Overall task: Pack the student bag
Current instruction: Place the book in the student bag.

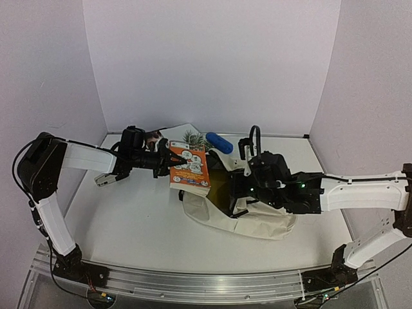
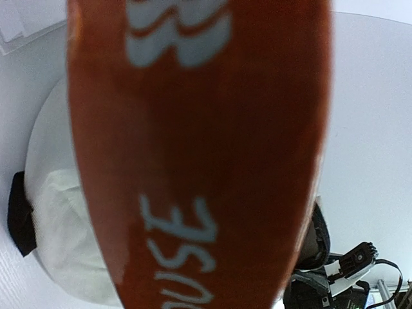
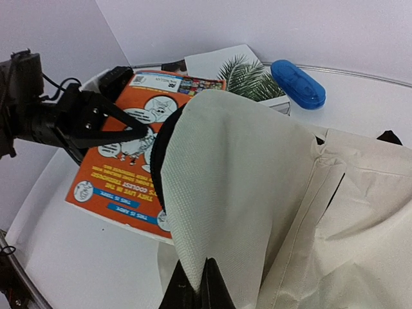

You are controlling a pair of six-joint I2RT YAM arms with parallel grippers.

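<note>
**Student bag [image 1: 264, 222] slumped on the worktop [image 1: 135, 219], its mouth lifted by the right end effector [image 3: 196, 290].**

The bag's long axis runs sideways across the worktop, with its bulk under the right end effector. Its dark-lined mouth points toward the left end effector [image 1: 175, 161]. The right end effector's fingers are pinched together on a cream flap at the rim of the mouth, holding it up. The left end effector is closed on the edge of a tilted orange book [image 1: 191, 168], which sits just in front of the mouth. Beyond the book lie a palm-print book [image 3: 244, 74] and a blue case [image 3: 298, 84]. Only the top view shows the bag's whole sprawl, and only the right wrist view shows the pinch on the fabric. The left wrist view is filled by the blurred orange cover, which hides that end effector's own fingers.
</note>
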